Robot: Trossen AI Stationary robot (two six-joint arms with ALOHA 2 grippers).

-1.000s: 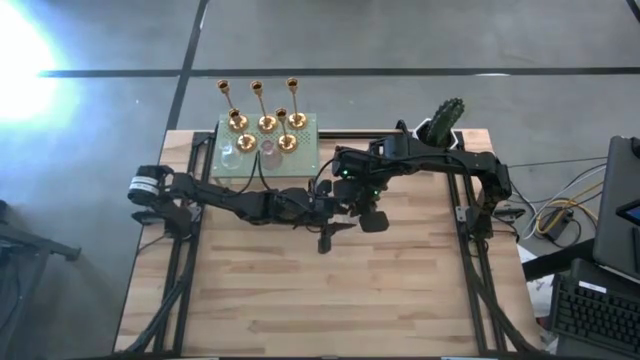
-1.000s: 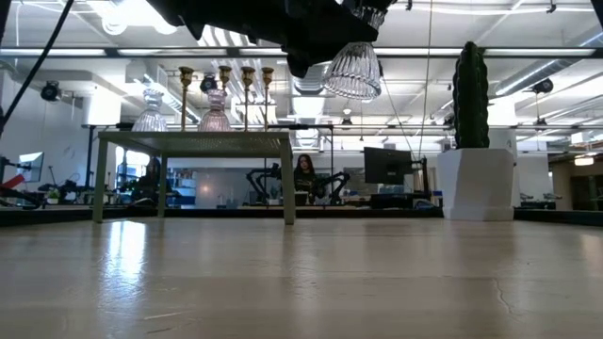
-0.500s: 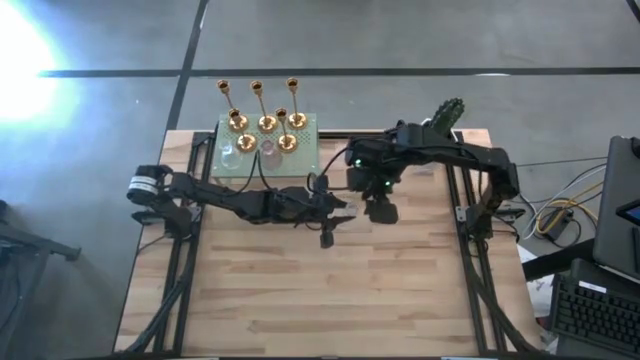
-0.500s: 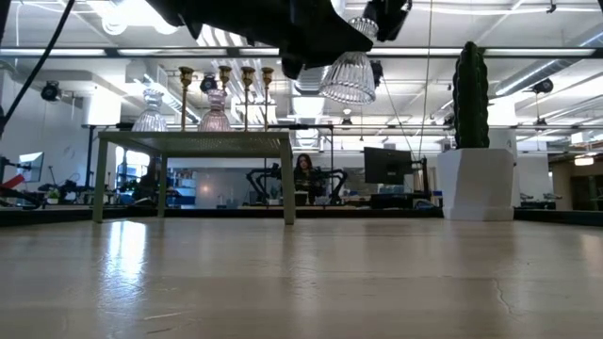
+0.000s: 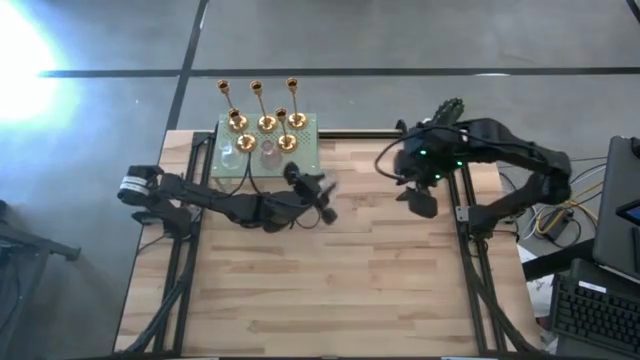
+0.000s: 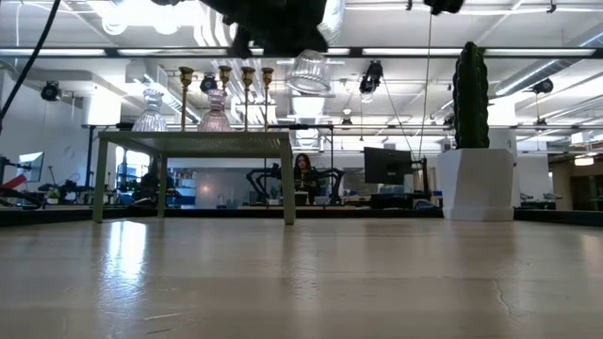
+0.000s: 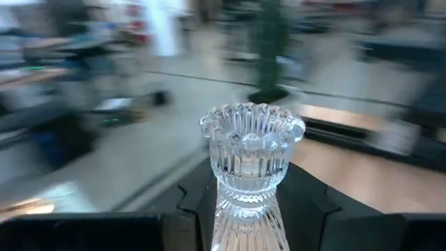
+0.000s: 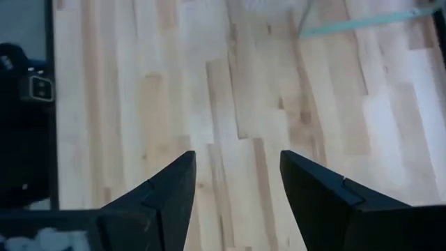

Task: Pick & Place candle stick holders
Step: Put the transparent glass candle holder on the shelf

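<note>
1. My left tool [image 5: 318, 192] is gripping a clear ribbed glass candle holder with a scalloped rim [image 7: 251, 150]; in the left wrist view its narrow stem is sitting between my two dark fingers [image 7: 191, 206], which are closed against it.
2. In the high view the left tool is hanging over the wooden plank surface [image 5: 330, 290], just beside the near right corner of the pale green raised stand [image 5: 307, 155].
3. In the low view the glass holder [image 6: 308, 72] is hanging high above the surface with its wide end down and slightly tilted, level with the tops of the things on the stand.
4. The holder's long axis is running crosswise to my left fingers, cup end up.
5. The shiny gold metal candlesticks with round bases and thin stems [image 5: 258, 105] are standing upright on the stand, and two more small glass holders [image 6: 151, 111] are standing beside them, one clear and one pinkish.
6. My right tool [image 8: 237, 188] is holding nothing, its fingers standing spread apart over bare planks near the right edge, close to the green cactus in a white pot [image 5: 445, 120].
7. In the high view the held glass is hard to make out against the dark left tool, and the low view is cutting off most of that arm.
</note>
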